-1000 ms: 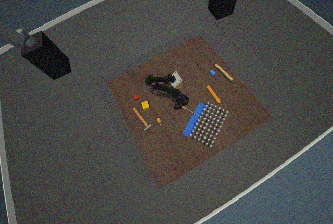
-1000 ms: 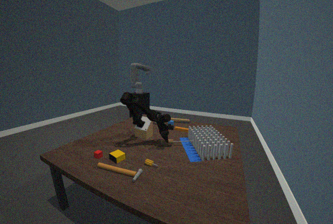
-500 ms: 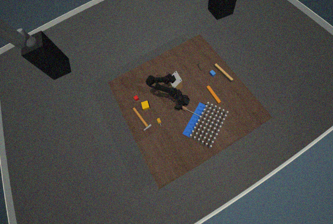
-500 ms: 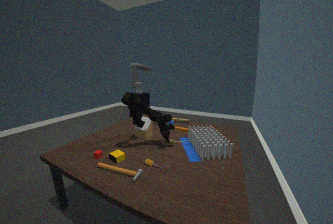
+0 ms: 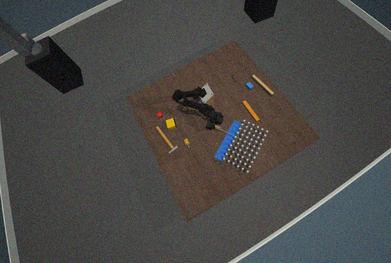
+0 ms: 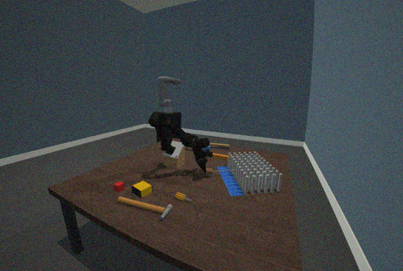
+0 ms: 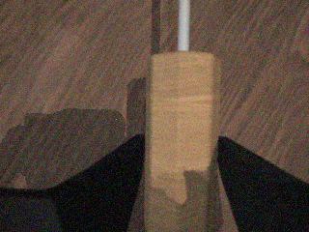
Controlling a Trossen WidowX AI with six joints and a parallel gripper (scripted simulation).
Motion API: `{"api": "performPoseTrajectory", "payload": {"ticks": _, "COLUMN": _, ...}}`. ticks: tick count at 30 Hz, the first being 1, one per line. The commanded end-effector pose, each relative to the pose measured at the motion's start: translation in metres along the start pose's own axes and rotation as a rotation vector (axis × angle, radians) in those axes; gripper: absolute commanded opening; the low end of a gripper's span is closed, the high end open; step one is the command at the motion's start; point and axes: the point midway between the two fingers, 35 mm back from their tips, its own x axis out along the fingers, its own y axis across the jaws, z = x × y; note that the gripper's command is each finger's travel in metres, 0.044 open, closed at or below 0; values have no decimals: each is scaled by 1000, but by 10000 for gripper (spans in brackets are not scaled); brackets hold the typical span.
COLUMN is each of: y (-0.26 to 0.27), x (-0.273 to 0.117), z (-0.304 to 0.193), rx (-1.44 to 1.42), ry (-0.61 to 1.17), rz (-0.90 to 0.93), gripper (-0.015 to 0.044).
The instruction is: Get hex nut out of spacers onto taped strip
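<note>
My gripper (image 7: pixel 180 142) (image 6: pixel 206 171) is shut on the wooden handle (image 7: pixel 181 111) (image 5: pixel 217 127) of a tool with a thin metal rod (image 7: pixel 183 24) (image 5: pixel 226 132). The rod reaches across the blue taped strip (image 5: pixel 225 146) (image 6: pixel 232 184) to the near edge of the field of standing metal spacers (image 5: pixel 247 146) (image 6: pixel 255 171). The rod's far end is hidden at or among the first spacers. The spacers that show stand upright in rows. I cannot make out the hex nut in any view.
A hammer (image 5: pixel 165 137) (image 6: pixel 143 205), a yellow block (image 5: pixel 170 123) (image 6: pixel 141 188), a red cube (image 5: pixel 159 115) (image 6: pixel 119 186) and a short yellow screwdriver (image 5: pixel 186 141) (image 6: pixel 180 196) lie on one side. An orange bar (image 5: pixel 250 110), a blue cube (image 5: pixel 249 85) and a light wooden bar (image 5: pixel 263 84) lie on the other.
</note>
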Motion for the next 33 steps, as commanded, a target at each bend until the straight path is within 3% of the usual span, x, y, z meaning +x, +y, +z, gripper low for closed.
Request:
{"api": "performPoseTrajectory", "payload": {"ticks": 1, "y": -3, "x": 0, "z": 5, "rx": 9, "ry": -6, "rz": -7, "gripper": 0}}
{"api": "performPoseTrajectory", "payload": {"ticks": 33, "y": -3, "x": 6, "z": 23, "rx": 9, "ry": -7, "rz": -8, "gripper": 0}}
